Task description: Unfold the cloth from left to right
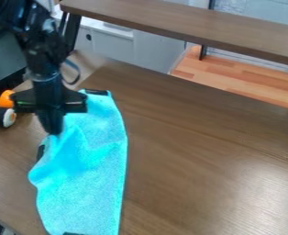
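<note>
Right of the fingers (pixel 51 121) as we look, past the cloth (pixel 81 197), we have a broad stretch of tabletop (pixel 213 151) to pass over. Left of them, we'd meet an orange object (pixel 6 98) and a black-and-white one (pixel 2 117); behind, a raised wooden board (pixel 171 27) bars our way.

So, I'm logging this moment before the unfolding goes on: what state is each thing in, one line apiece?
Gripper: closed on the cloth near its left edge.
Cloth: rumpled by the gripper, smoother lower down; not fully spread.
Orange thing: resting on the table, beside a black-and-white round one.
</note>
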`<state>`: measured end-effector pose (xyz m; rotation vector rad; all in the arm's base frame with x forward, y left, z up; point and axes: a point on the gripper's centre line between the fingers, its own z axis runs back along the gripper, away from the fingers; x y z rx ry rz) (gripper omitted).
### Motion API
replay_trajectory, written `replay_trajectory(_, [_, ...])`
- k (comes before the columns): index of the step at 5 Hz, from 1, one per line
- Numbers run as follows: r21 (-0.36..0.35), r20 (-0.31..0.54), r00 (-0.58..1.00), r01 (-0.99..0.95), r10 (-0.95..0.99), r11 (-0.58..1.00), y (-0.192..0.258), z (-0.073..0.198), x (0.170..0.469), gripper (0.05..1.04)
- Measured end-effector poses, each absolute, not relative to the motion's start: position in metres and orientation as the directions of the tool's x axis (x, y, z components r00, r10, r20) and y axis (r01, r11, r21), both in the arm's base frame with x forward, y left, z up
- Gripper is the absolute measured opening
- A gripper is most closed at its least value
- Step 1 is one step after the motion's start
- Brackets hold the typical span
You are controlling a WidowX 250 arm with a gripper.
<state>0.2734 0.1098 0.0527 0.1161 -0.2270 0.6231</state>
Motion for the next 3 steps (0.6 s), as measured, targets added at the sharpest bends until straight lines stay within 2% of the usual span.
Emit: replay_trajectory(3, [0.006,0.227,0.754,-0.634,0.617,0.773,0.062,0.068,0.313,0.053])
